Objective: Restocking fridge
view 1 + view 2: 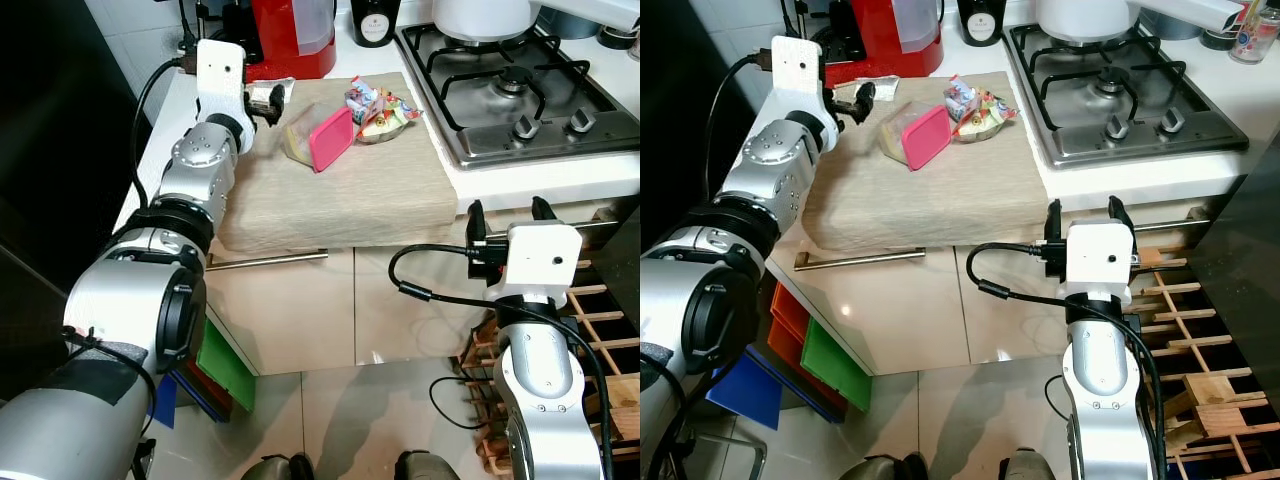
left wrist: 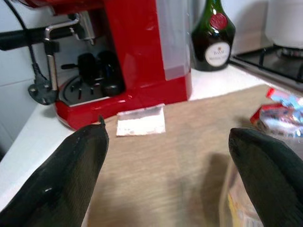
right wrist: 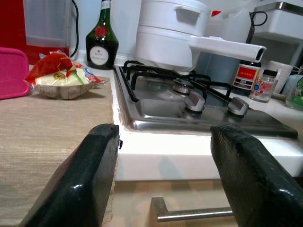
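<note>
Seemingly, the restocking had barely begun. Nothing was held, and the food items lay together on a beige cloth (image 1: pixel 340 190) spread over the counter beside a steel hob (image 1: pixel 520 85). No fridge could be made out in any view, so carrying the items there was all left to do.

At the far side of the cloth, a clear container with a pink lid (image 1: pixel 330 138) rested tilted. Just beside it, toward the hob, sat a tray of food in red and white wrapping (image 1: pixel 380 110). A small flat packet (image 2: pixel 141 121) lay at the cloth's far left corner, in front of a red coffee machine (image 1: pixel 290 35). A dark bottle (image 2: pixel 218 35) stood against the wall behind.

The left gripper (image 1: pixel 268 102) was stretched out over the cloth's far left edge, its two black fingers spread wide apart and empty. The pink-lidded container lay just ahead of it and to its right, near the right-hand fingertip but not between the fingers. From the left wrist camera, the container's clear wall showed right against the right finger (image 2: pixel 270 182); whether they touched was unclear.

The right gripper (image 1: pixel 507 216) hung lower, in front of the counter's edge near the hob's corner, fingers also spread and empty. It was well apart from the food.
</note>
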